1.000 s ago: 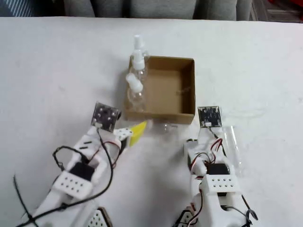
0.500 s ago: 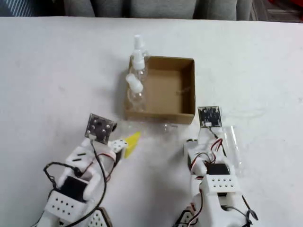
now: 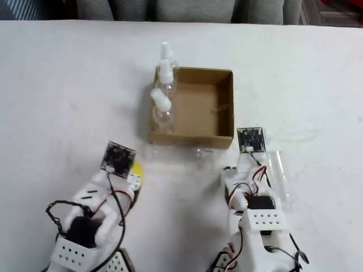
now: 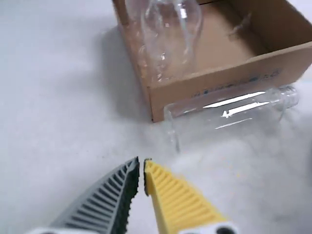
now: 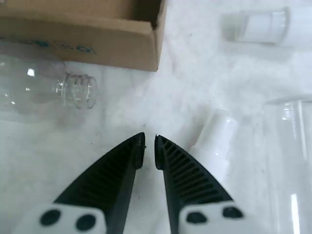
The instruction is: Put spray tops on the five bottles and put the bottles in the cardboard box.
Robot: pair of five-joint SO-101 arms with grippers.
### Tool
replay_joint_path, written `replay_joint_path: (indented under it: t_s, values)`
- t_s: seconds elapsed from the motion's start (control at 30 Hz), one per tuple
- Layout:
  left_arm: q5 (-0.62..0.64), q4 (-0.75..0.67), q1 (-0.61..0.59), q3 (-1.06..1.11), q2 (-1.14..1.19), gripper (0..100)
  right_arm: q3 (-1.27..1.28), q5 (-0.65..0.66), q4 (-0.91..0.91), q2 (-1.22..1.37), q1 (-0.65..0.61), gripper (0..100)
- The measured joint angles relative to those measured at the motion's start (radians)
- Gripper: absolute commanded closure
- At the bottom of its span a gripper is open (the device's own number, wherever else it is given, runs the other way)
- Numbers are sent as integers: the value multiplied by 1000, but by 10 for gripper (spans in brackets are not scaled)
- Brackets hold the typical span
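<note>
The cardboard box (image 3: 222, 107) stands mid-table, and three clear bottles with white spray tops (image 3: 163, 76) stand along its left wall (image 4: 170, 34). A topless clear bottle (image 3: 177, 152) lies on the table against the box's front (image 4: 229, 114) (image 5: 29, 92). My left gripper (image 4: 141, 166) is shut on nothing, near-left of that bottle (image 3: 136, 171). My right gripper (image 5: 148, 142) is shut and empty just in front of the box's right corner. A loose white spray top (image 5: 217, 141) lies beside its finger. Next to that lies another clear bottle (image 5: 292, 161) (image 3: 279, 173).
A second white spray top (image 5: 258, 27) lies farther off on the table, right of the box. The right arm (image 3: 252, 192) stands between the two lying bottles. White tabletop (image 3: 68, 85) stretches left and right of the box.
My left arm has drawn back from the box's front toward the near left, its gripper now farther from the lying bottle. The right arm has not moved.
</note>
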Motion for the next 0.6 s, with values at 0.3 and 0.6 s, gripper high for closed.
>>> replay_joint_path:
  t_s: [0.3,0.6]
  values:
    - [0,0,-69,0,0,979,0,-75,-114,0,-2,983]
    - [11,0,-34,0,0,979,0,-86,-114,0,-57,983]
